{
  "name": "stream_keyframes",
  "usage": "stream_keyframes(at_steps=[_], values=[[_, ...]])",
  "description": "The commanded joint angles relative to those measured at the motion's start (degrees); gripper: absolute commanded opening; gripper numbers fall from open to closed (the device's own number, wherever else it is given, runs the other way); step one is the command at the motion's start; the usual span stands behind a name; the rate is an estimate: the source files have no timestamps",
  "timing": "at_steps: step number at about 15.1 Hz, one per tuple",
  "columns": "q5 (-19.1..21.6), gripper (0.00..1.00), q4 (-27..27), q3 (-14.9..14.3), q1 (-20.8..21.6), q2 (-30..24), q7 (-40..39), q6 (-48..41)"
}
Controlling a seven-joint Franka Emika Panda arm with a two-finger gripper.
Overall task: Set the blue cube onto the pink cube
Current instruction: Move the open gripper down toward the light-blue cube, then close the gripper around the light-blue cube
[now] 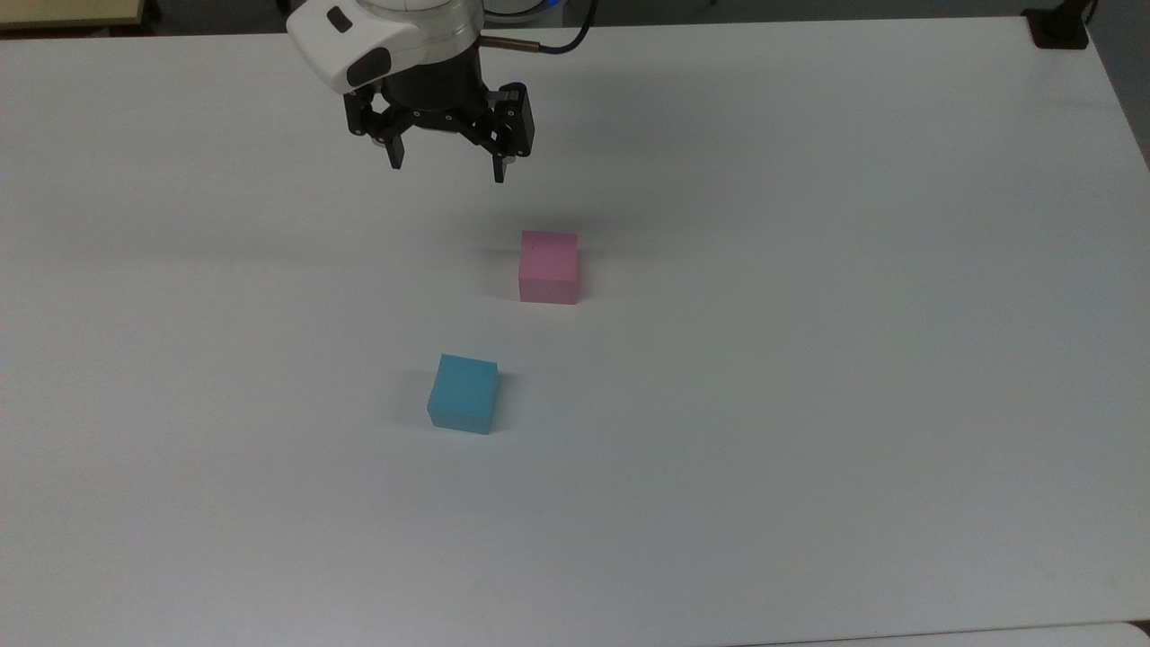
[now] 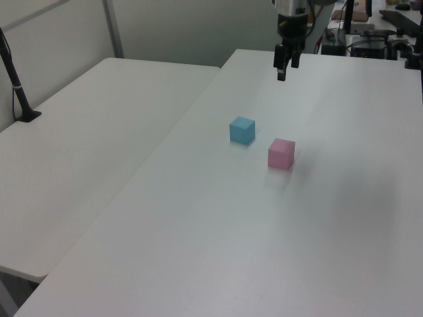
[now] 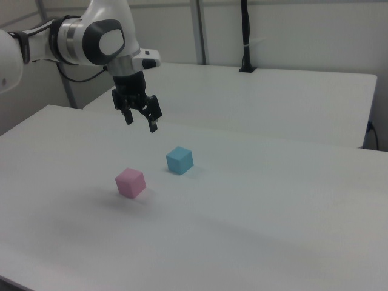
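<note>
The blue cube (image 1: 463,394) (image 2: 242,130) (image 3: 179,160) rests on the white table (image 1: 809,359), apart from the pink cube (image 1: 549,267) (image 2: 281,153) (image 3: 131,182), which also sits on the table. My gripper (image 1: 446,171) (image 2: 282,71) (image 3: 141,122) hangs in the air above the table, open with nothing between its fingers. In the top view it is above and left of the pink cube, well clear of both cubes.
A second white table (image 2: 86,132) (image 3: 273,103) adjoins this one. A black pole on a base (image 2: 16,86) (image 3: 245,36) stands on it. A dark object (image 1: 1058,27) sits at the top view's upper right table corner.
</note>
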Motion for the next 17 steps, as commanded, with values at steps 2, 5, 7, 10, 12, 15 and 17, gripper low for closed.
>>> stream_keyframes(at_steps=[2,5,7,10,12,15,17], values=[[1.22,1.00,-0.24,-0.28,0.37,4.73,-0.01,9.33],[0.17,1.00,-0.24,-0.28,0.72,10.44,0.25,16.54],[-1.75,1.00,1.59,-0.28,0.99,15.17,0.42,20.40],[-3.87,1.00,3.36,-0.28,0.99,20.37,0.51,24.79],[-4.67,1.00,3.37,-0.28,0.99,21.96,0.51,27.71],[-4.93,1.00,3.37,-0.19,1.95,23.98,3.13,30.61],[-6.85,0.95,3.37,-0.19,2.57,24.86,8.50,32.11]])
